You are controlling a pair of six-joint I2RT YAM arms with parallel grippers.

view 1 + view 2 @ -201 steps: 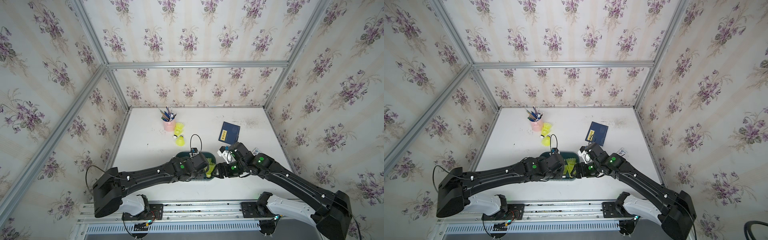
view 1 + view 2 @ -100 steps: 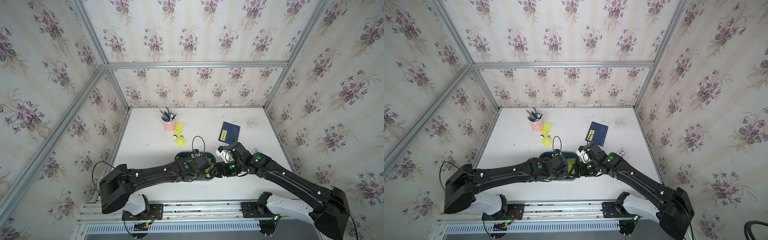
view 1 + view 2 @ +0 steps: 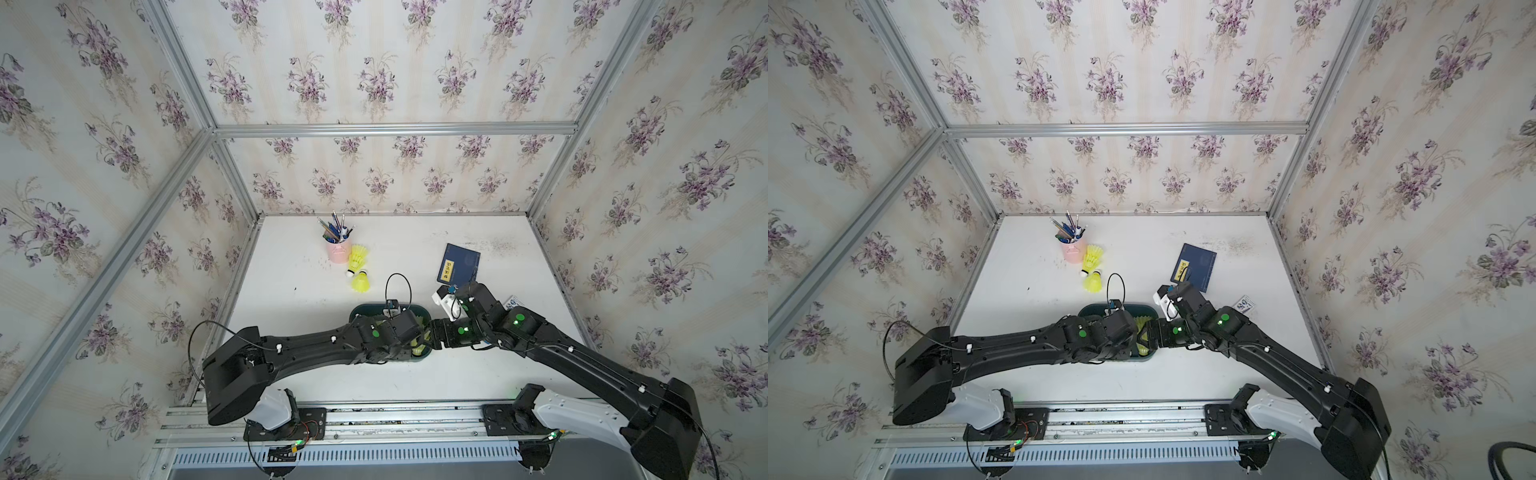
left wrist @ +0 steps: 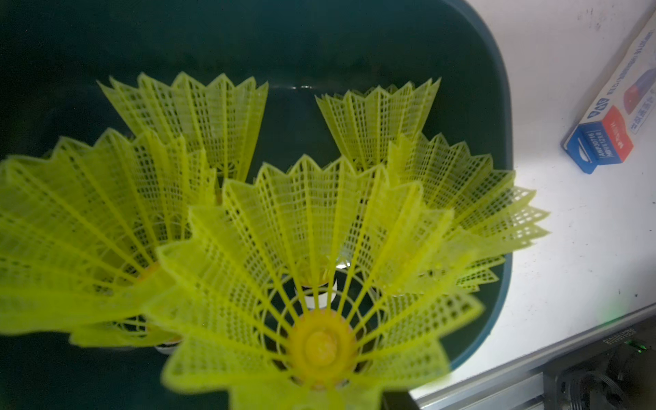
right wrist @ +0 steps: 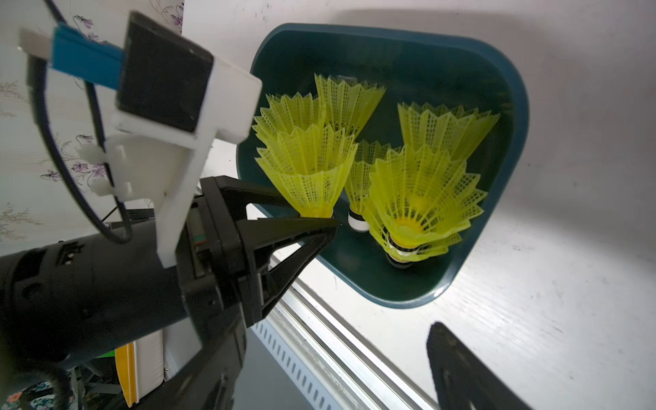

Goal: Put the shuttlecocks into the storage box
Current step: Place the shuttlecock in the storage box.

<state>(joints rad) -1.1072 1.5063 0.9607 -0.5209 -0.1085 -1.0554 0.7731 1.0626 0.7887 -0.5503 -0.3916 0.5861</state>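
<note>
- Shuttlecocks (image 5: pixel 419 188) are filling the box (image 5: pixel 408 39); our left gripper (image 5: pixel 319 222) is inching down over it, still clamping another.
- Our right gripper (image 3: pixel 432 332) is hanging open, empty; two more are waiting outside.

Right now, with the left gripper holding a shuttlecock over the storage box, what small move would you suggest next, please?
Probably open the left gripper to drop its shuttlecock: it hangs skirt-up over the storage box, near the rim, beside the other shuttlecocks already standing inside.
</note>
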